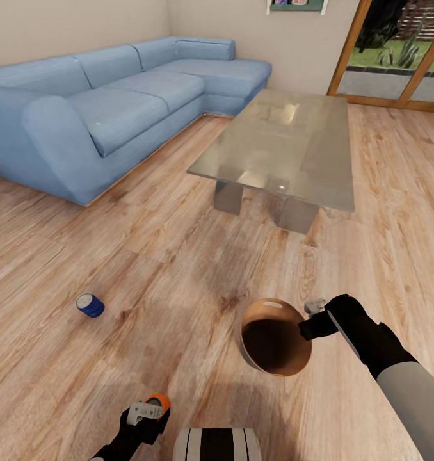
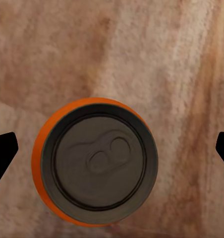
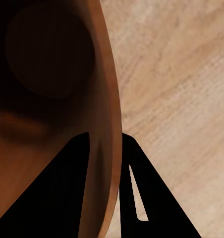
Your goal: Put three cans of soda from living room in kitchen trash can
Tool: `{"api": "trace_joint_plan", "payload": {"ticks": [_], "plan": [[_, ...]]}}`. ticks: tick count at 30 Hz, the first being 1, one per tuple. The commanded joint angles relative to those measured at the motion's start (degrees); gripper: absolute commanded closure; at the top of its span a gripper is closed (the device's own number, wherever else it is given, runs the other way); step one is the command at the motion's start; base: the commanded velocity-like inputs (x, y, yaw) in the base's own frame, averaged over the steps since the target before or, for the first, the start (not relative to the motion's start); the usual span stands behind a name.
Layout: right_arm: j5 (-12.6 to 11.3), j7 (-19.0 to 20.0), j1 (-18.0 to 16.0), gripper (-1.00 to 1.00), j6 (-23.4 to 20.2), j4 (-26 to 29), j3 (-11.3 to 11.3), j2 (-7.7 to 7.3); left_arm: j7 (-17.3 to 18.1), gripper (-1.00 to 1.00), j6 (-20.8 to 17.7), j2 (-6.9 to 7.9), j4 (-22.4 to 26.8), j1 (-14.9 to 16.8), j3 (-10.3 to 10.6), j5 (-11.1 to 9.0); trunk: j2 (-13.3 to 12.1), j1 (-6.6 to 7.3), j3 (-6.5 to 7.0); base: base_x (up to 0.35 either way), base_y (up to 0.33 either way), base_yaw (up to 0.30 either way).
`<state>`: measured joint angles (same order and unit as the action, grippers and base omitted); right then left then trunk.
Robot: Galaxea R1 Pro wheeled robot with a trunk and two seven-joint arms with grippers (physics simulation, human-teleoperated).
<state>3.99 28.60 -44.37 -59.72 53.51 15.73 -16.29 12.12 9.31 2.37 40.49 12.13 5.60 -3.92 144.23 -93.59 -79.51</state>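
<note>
An orange soda can (image 2: pixel 94 161) stands upright on the wood floor, its grey top facing the left wrist camera. My left gripper (image 1: pixel 148 411) hangs over it, open, with a fingertip (image 2: pixel 3 153) on each side and a gap to the can (image 1: pixel 159 402). A dark blue can (image 1: pixel 89 305) stands upright on the floor to the left. A third can is out of view. My right gripper (image 1: pixel 311 318) is shut on the rim of the trash can (image 1: pixel 274 337), which is held tilted above the floor with its copper inside (image 3: pixel 47 74) showing.
This is the living room. A blue corner sofa (image 1: pixel 114 102) runs along the left and back. A glass coffee table (image 1: pixel 287 144) stands ahead on grey legs. Glass doors with wooden frames (image 1: pixel 396 57) are at the back right.
</note>
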Motion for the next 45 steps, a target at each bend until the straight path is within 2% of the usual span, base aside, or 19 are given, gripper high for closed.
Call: {"api": "trace_joint_plan", "payload": {"ticks": [1, 14, 23, 44, 45], "plan": [[-1.4, 0.2, 0.0, 1.00, -0.3, 0.0, 0.0, 0.02, 0.0, -1.00, 0.0, 0.00, 0.0, 0.0, 0.0, 0.0, 0.0, 0.01, 0.00, 0.000, 0.000, 0.000], [-1.4, 0.1, 0.0, 1.00, -0.3, 0.0, 0.1, 0.03, 0.0, -1.00, 0.0, 0.00, 0.0, 0.0, 0.0, 0.0, 0.0, 0.01, 0.00, 0.000, 0.000, 0.000], [-1.4, 0.1, 0.0, 1.00, -0.3, 0.0, 0.1, 0.03, 0.0, -1.00, 0.0, 0.00, 0.0, 0.0, 0.0, 0.1, 0.1, -0.23, -1.99, 0.000, 0.000, 0.000], [-1.3, 0.1, 0.0, 1.00, -0.3, 0.0, 0.3, 0.03, -0.3, -1.00, 0.1, 0.00, 0.0, 0.0, -0.1, -0.1, 0.1, -0.23, -1.99, 0.000, 0.000, 0.000], [-1.3, 0.1, 0.0, 1.00, -0.3, -0.1, 0.3, 0.03, -0.3, 1.00, 0.1, 0.00, 0.0, 0.0, -0.1, -0.1, 0.1, -0.23, -1.99, 0.000, 0.000, 0.000]]}}
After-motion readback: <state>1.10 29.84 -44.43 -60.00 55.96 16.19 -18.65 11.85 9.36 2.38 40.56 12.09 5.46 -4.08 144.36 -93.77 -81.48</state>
